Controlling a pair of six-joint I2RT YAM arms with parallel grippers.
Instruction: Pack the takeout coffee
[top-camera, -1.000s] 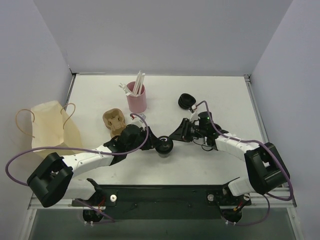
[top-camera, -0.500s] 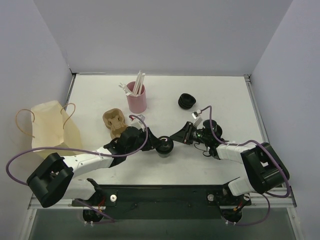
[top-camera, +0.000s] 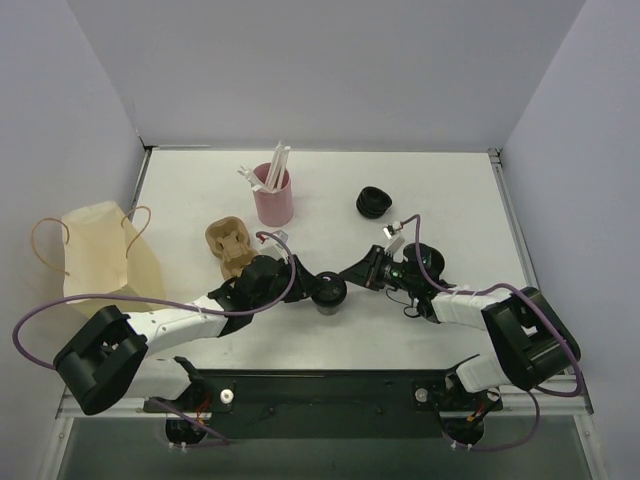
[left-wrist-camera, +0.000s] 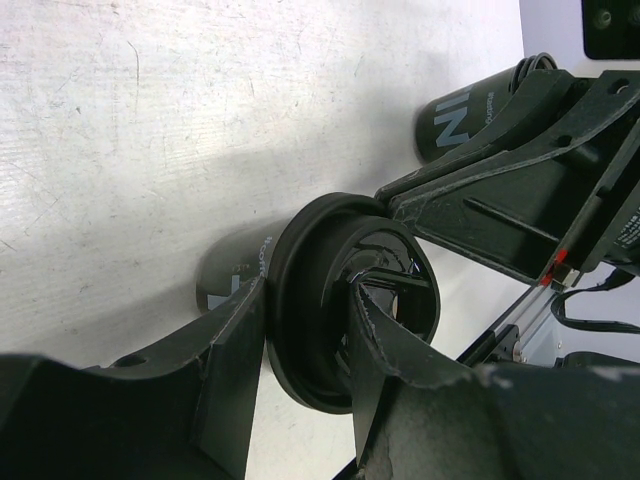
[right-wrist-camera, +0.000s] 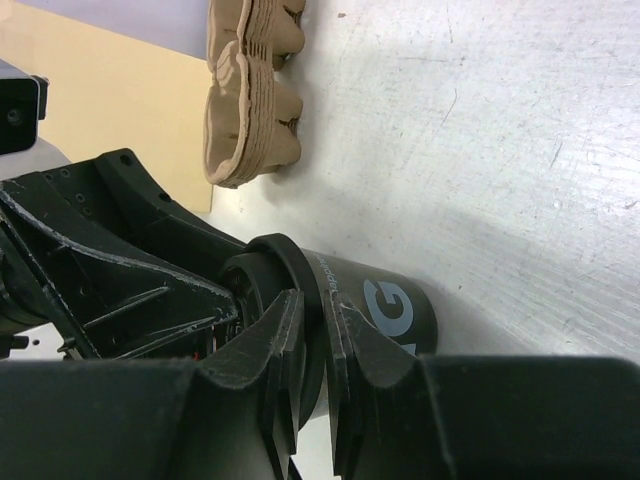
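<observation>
Coffee cup (left-wrist-camera: 232, 285) partly hidden by left end effector (left-wrist-camera: 305, 310).

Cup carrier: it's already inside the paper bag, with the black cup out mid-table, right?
No. The top external view shows the cup carrier on the table beside the paper bag, not inside it. The black cup is out mid-table.

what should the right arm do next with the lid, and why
Probably press the lid down onto the cup to seat it. The right fingers pinch the lid's rim, and the left fingers clamp the cup near its top, so it looks braced. Whether the lid is fully seated can't be told.
</observation>
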